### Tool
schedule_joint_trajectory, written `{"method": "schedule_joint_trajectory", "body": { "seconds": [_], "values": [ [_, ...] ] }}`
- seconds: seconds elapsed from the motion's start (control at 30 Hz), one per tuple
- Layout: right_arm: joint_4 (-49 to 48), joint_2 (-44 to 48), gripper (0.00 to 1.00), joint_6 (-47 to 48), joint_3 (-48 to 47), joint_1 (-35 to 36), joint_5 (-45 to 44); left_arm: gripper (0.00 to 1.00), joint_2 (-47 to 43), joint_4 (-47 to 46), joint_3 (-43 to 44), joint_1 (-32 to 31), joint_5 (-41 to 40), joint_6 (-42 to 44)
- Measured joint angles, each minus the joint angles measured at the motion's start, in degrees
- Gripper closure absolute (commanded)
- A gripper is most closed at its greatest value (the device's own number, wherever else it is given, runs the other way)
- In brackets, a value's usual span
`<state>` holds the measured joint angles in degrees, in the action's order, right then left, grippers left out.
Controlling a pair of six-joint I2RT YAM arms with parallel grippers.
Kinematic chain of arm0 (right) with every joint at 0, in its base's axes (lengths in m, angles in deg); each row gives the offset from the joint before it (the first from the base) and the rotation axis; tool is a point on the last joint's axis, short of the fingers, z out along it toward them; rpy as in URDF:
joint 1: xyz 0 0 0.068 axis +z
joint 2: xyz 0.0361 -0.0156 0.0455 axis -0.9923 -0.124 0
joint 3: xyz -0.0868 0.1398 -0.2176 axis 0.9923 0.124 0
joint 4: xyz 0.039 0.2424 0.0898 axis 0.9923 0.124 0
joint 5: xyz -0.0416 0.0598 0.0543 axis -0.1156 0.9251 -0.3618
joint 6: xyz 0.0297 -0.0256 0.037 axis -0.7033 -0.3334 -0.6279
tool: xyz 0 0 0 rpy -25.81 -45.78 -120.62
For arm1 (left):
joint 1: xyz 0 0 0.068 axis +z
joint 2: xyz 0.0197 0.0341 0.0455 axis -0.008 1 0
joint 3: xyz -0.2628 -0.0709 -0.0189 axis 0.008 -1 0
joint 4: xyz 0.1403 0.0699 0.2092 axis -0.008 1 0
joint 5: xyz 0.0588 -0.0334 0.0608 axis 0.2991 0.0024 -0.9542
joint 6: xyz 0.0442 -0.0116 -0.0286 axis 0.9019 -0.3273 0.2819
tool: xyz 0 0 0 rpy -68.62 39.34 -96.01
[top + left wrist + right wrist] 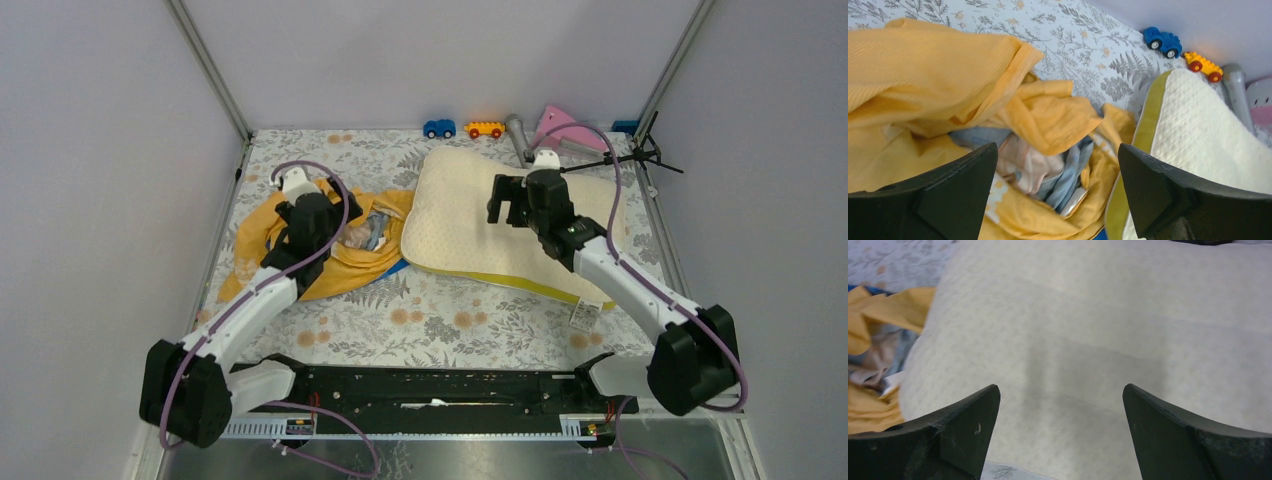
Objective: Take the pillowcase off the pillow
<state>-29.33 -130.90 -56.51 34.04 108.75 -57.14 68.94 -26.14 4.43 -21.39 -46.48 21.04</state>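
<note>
Floral worktop point(430, 320) is shared by the pillowcase point(350, 262), heaped near its left edge, and the bared pillow point(450, 225), so the left gripper point(1057, 150) and right gripper point(1060, 390) are held spread and empty.

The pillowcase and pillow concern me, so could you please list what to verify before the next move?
1. Pillowcase off the pillow: ok, it lies crumpled beside the bare pillow's left edge.
2. Left gripper empty: ok, open above the pillowcase.
3. Right gripper empty: ok, open over the pillow.
4. No cloth pinned under the pillow: cannot tell, the fabric meets its edge.
5. Blue toy car clear of both arms: ok, it sits well beyond them.
</note>
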Motion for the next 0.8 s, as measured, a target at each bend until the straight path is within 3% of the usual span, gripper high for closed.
{"method": "schedule_joint_trajectory", "body": {
  "seconds": [0.2, 0.47, 0.63, 0.8],
  "values": [
    [-3.08, 7.37, 0.00, -0.46, 7.93, -2.14, -10.91, 0.01, -9.62, -6.78, -14.38, 0.00, 1.64, 4.98],
    [-8.83, -0.79, 0.00, -8.68, 16.39, -4.26, -9.40, 0.01, -14.34, -13.35, -22.32, 0.00, 2.99, 7.87],
    [-12.11, -9.35, 0.00, -10.12, 14.25, -2.93, -8.57, 0.01, -14.99, -15.32, -22.64, -0.02, 4.04, 8.33],
    [-12.24, -20.87, 0.00, -9.33, 2.10, 2.29, -5.77, 0.01, -15.37, -17.62, -23.15, -0.02, 4.24, 8.52]
  ]
}}
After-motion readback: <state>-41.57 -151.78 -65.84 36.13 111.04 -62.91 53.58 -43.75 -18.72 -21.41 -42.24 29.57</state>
